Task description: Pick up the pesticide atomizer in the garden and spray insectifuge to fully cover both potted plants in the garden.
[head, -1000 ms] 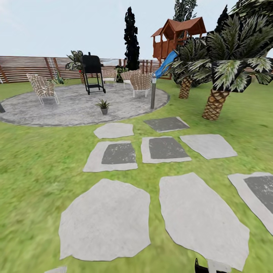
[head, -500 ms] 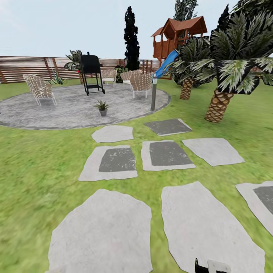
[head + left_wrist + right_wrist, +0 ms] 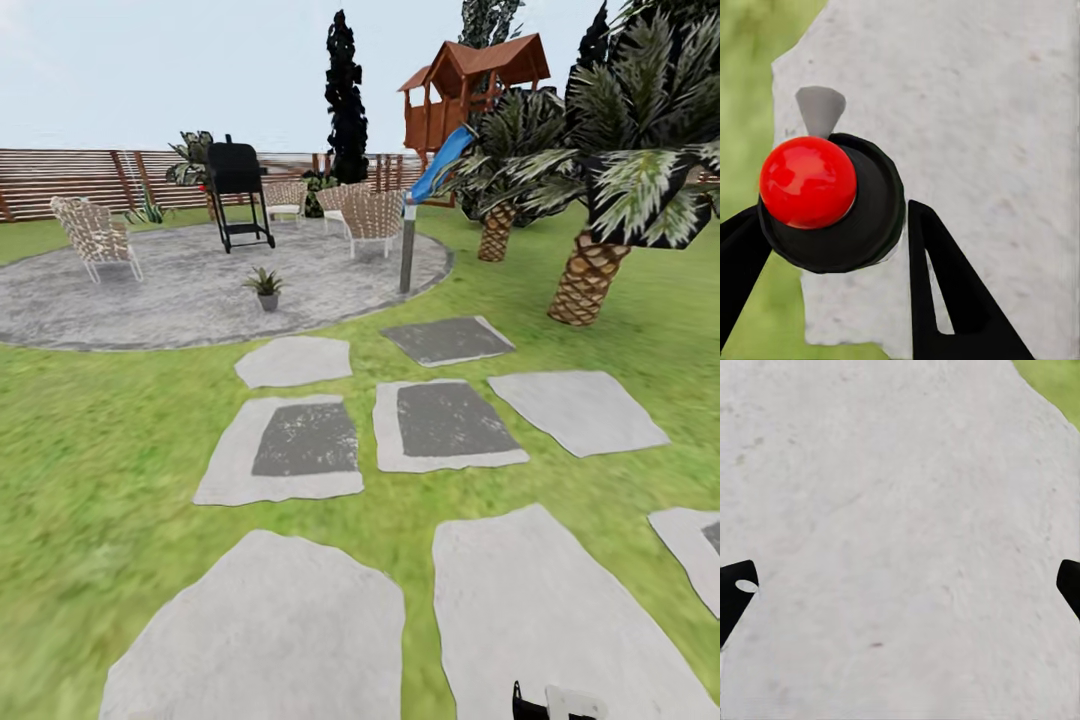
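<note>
One potted plant (image 3: 266, 287), a small green rosette in a grey pot, stands on the round paved patio (image 3: 180, 290) of the garden. A second small spiky green plant (image 3: 150, 211) sits far back by the fence, too small to make out its pot. In the left wrist view my left gripper (image 3: 832, 214) is shut on the pesticide atomizer (image 3: 870, 217). I see it end-on as a round black body with a glossy red ball and a small grey cone. My right gripper (image 3: 904, 577) is open over bare stone, nothing between its fingers.
Grey stepping stones (image 3: 300, 450) cross the lawn toward the patio. A black grill (image 3: 236, 190), wicker chairs (image 3: 95, 235) and a grey post (image 3: 406, 250) stand on the patio. Palms (image 3: 590, 270) and a wooden playhouse with a blue slide (image 3: 470, 90) rise at right, before the slatted fence (image 3: 60, 180).
The whole head view has advanced toward the patio. The stepping stones have slid down and grown larger, and the palms have drifted right. Nothing in the scene itself has moved.
</note>
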